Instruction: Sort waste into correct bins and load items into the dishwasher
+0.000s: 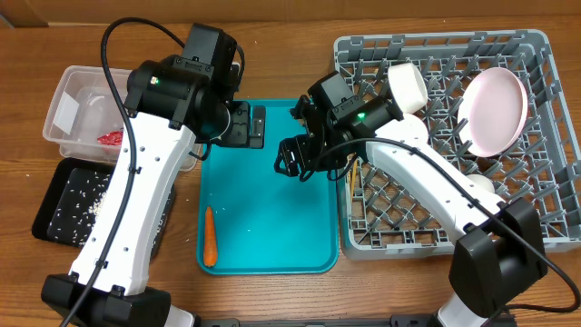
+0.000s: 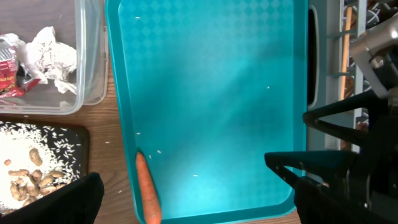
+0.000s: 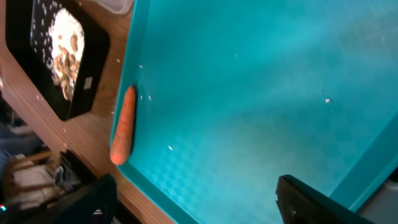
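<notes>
An orange carrot (image 1: 210,238) lies by the left rim of the teal tray (image 1: 272,259), also seen in the left wrist view (image 2: 148,190) and the right wrist view (image 3: 123,124). The clear tub (image 1: 65,100) holds a red-and-white wrapper (image 2: 9,71) and a crumpled napkin (image 2: 53,48). The black tray (image 1: 47,216) holds whitish grains (image 2: 25,165). A pink plate (image 1: 495,109) and a white bowl (image 1: 408,86) stand in the grey dish rack (image 1: 545,54). My left gripper (image 1: 247,125) and right gripper (image 1: 290,160) hover open and empty over the teal tray's far end.
The two grippers hang close together above the teal tray's top edge. A thin wooden stick (image 1: 351,186) lies at the rack's left wall. Wooden table (image 1: 272,27) surrounds the containers. The right arm's black links (image 2: 348,155) cross the left wrist view.
</notes>
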{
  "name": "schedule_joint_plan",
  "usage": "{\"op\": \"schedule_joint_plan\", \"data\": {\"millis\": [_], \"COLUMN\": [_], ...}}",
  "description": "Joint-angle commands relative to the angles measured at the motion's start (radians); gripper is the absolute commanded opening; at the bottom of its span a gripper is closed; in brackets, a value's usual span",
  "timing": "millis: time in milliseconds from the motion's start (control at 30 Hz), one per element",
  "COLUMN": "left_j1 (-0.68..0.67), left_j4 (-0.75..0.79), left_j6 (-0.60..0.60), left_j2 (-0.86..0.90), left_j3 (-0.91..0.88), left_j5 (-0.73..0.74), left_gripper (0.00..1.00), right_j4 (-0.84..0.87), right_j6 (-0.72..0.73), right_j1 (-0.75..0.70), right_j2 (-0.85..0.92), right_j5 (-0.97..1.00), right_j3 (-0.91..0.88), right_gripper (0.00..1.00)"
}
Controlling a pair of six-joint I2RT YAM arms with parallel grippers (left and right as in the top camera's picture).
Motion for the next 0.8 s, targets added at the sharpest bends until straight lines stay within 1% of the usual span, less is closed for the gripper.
{"op": "schedule_joint_plan", "data": {"millis": [0, 33, 200, 433, 467, 500, 533, 567, 600, 633, 767], "left_j1": [0.004, 0.004, 0.002, 0.002, 0.002, 0.002, 0.002, 0.002, 0.002, 0.002, 0.002], "left_j4": [0.019, 0.029, 0.099, 0.100, 0.100, 0.101, 0.101, 0.100, 0.101, 0.101, 0.101], "left_j6": [0.001, 0.001, -0.014, -0.014, -0.014, -0.014, -0.014, -0.014, -0.014, -0.014, -0.014], "left_j2": [0.008, 0.011, 0.013, 0.013, 0.013, 0.013, 0.013, 0.013, 0.013, 0.013, 0.013], "left_j3": [0.006, 0.006, 0.006, 0.006, 0.006, 0.006, 0.006, 0.006, 0.006, 0.006, 0.006], "left_j5": [-0.053, -0.059, -0.048, -0.048, -0.049, -0.049, -0.049, -0.049, -0.048, -0.048, -0.049], "left_gripper": [1.00, 1.00, 1.00, 1.00, 1.00, 1.00, 1.00, 1.00, 1.00, 1.00, 1.00], "right_j4": [0.019, 0.025, 0.022, 0.024, 0.024, 0.023, 0.018, 0.003, -0.021, -0.049, -0.082], "right_j6": [0.001, 0.000, 0.000, 0.000, 0.000, -0.001, -0.003, -0.004, -0.003, -0.004, -0.003], "right_j1": [-0.003, -0.003, -0.003, -0.003, -0.011, -0.025, -0.039, -0.051, -0.062, -0.073, -0.104], "right_j2": [-0.005, -0.005, -0.005, -0.005, -0.005, -0.005, -0.005, -0.005, -0.005, -0.005, -0.005], "right_j5": [-0.006, -0.006, -0.006, -0.001, 0.037, 0.102, 0.118, 0.108, 0.095, 0.076, 0.082], "right_j3": [0.012, 0.012, 0.012, 0.012, 0.012, 0.012, 0.012, 0.012, 0.012, 0.012, 0.012], "right_gripper": [0.90, 1.00, 1.00, 1.00, 1.00, 0.91, 0.79, 0.78, 0.85, 1.00, 1.00]}}
